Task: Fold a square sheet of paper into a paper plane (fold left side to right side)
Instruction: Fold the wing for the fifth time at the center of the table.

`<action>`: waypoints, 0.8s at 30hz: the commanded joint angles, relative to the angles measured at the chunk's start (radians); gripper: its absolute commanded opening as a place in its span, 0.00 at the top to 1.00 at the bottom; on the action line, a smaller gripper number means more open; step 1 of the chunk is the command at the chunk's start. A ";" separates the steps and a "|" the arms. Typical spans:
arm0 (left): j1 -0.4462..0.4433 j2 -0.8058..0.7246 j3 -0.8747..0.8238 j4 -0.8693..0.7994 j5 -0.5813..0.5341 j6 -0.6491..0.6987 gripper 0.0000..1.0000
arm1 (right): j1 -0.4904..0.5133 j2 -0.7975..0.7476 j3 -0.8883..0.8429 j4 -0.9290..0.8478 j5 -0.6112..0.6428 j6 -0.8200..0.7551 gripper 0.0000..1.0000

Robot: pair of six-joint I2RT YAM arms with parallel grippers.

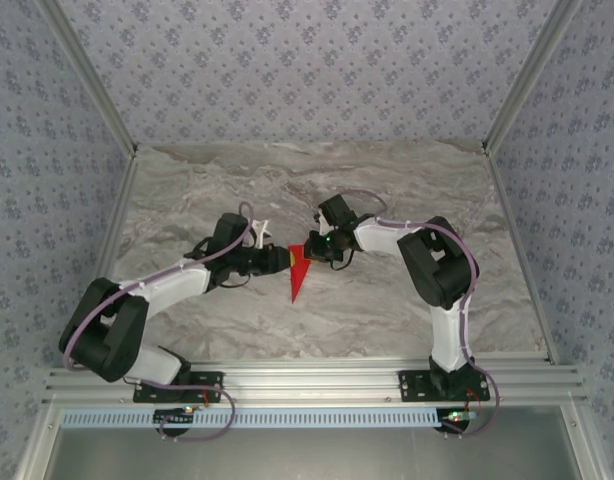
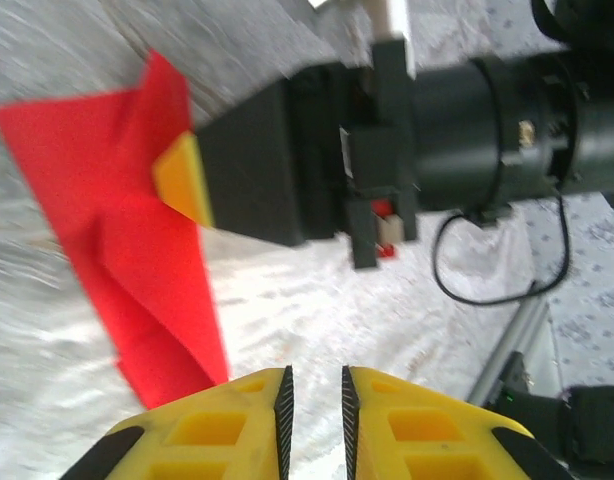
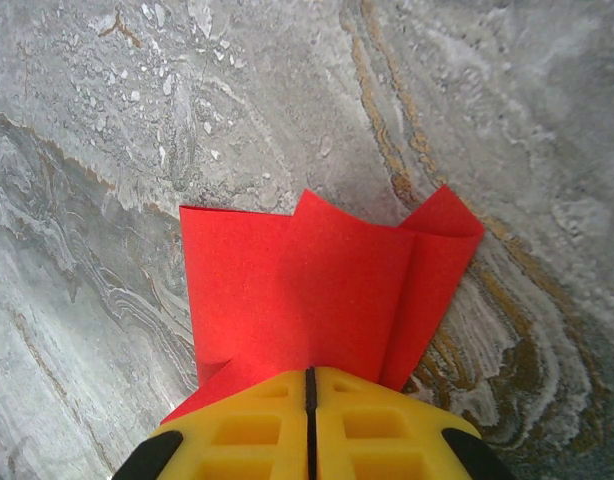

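Fingers [image 3: 247, 425] of the right gripper [image 3: 310, 375] are pressed together, pinching the wide end of the red paper plane [image 3: 327, 280]. Fingers [image 2: 237, 420] of the left gripper [image 2: 315, 385] stand slightly apart, holding nothing, just beside the plane. In the top view the plane sits at frame centre over the marble tabletop [image 1: 387, 180], its tip toward the lower edge.

This is a robotics lab test cell: the left arm [image 1: 172, 285] and right arm [image 1: 442, 280] are bolted by their bases to a slotted aluminium rail [image 1: 317, 380] across the bottom of the top view, with lilac cables [image 1: 474, 270] looped along them. Aluminium struts [image 1: 87, 70] climb towards the upper left and upper right corners, framing wall panels [image 1: 307, 60] in a small repeated floral print. These panels close in a marble-patterned tabletop [image 1: 287, 180] on three sides — a built enclosure, not a lived-in room.
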 commanded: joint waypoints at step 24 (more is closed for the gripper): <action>-0.090 0.238 0.074 -0.046 0.013 -0.072 0.78 | 0.010 0.056 -0.012 -0.132 0.098 -0.008 0.90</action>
